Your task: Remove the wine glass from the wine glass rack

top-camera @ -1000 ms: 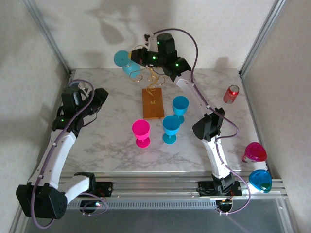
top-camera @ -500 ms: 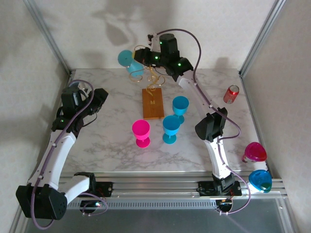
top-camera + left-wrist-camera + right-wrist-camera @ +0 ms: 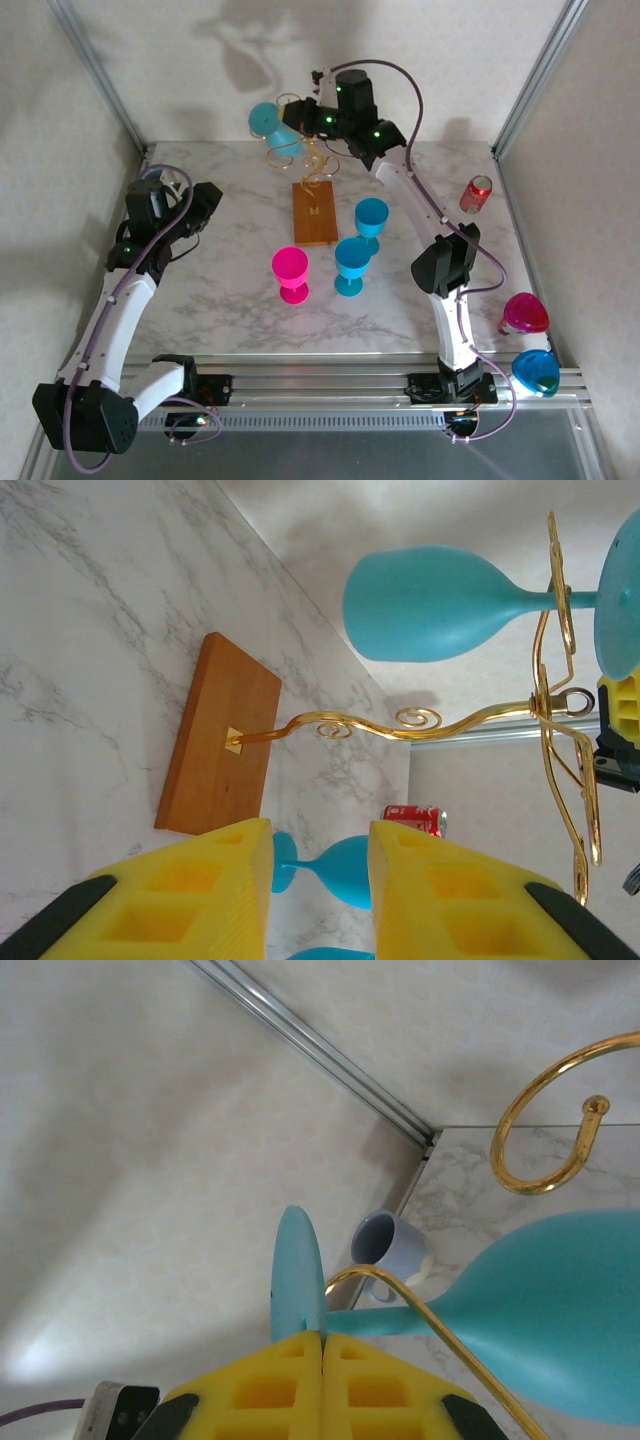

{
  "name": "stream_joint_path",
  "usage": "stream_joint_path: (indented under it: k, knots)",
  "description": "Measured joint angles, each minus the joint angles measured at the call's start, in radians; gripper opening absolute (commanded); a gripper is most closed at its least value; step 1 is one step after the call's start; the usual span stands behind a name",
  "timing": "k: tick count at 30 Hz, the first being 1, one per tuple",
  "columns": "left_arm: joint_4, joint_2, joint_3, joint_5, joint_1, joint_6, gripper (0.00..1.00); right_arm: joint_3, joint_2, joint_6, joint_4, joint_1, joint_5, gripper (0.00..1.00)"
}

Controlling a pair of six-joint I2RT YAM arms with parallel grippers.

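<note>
The right gripper (image 3: 322,1338), high over the far end of the table (image 3: 230,300), is clamped tight on the thin foot (image 3: 298,1270) of a teal wine glass (image 3: 265,120). The glass hangs upside down at the top of the gold rack (image 3: 316,160), its stem crossing one wire arm and its bowl pointing away from the jaws. At the table's left side, the left gripper (image 3: 320,832) stands partly open and empty, well apart from the rack.
</note>
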Motion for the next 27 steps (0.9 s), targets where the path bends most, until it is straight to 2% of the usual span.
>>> stream_joint_path:
  k: [27]
  knots:
    - [0.007, -0.052, -0.018, 0.0, 0.0, -0.019, 0.3, -0.188, -0.164, -0.018, 0.003, -0.004, -0.027, 0.0]
